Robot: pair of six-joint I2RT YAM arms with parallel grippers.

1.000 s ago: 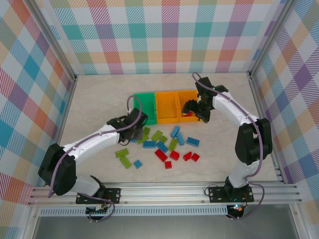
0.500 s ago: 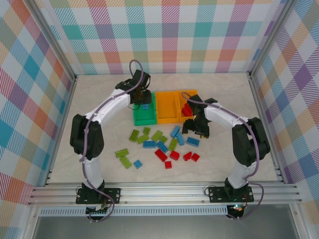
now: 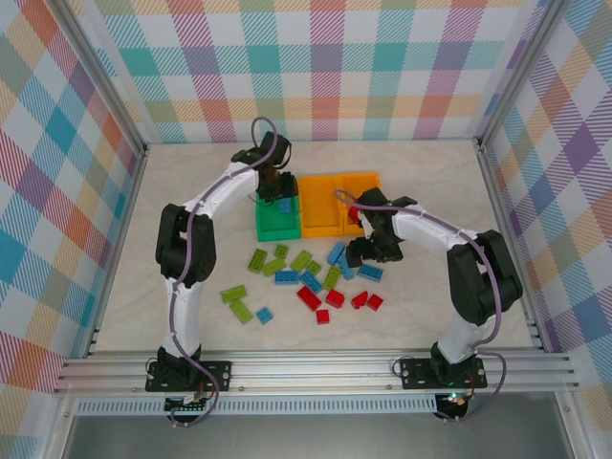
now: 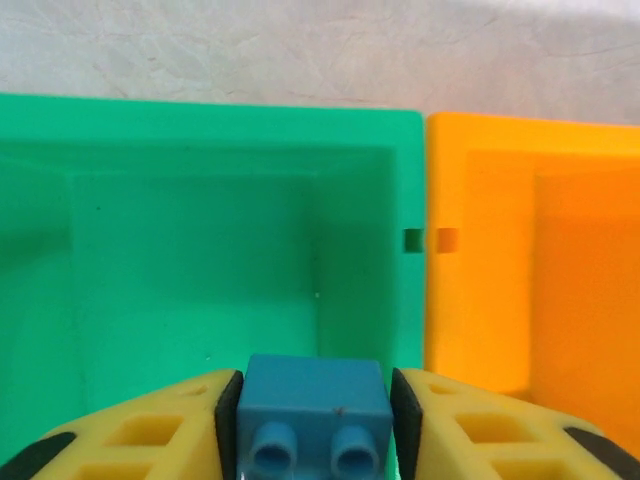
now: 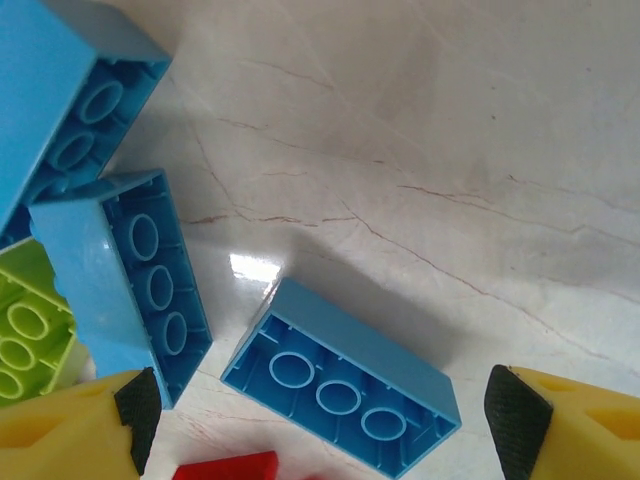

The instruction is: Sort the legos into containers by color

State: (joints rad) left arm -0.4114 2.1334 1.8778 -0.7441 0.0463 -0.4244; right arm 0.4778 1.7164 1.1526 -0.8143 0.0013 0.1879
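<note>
My left gripper [image 3: 282,198] hangs over the green container [image 3: 272,228], shut on a small blue lego [image 4: 315,400] with both pads against its sides. The green container [image 4: 200,250] looks bare inside, with an orange container [image 4: 520,250] beside it. My right gripper [image 3: 368,251] is low over the pile, open, its pads wide either side of an upturned blue lego [image 5: 340,375] on the table. Red [image 3: 335,297], blue [image 3: 286,277] and lime legos [image 3: 256,258] lie scattered in front of the containers.
Two orange containers [image 3: 320,215] [image 3: 368,178] stand right of the green one; something red [image 3: 355,212] lies in the far right one. More blue legos [image 5: 130,280], a lime one [image 5: 25,335] and a red one [image 5: 225,468] crowd my right gripper. Frame posts and walls ring the table.
My left gripper moved from the pile to above the green container, carrying the blue lego. My right gripper left the right orange container and came down over the blue legos, opening a little wider.
</note>
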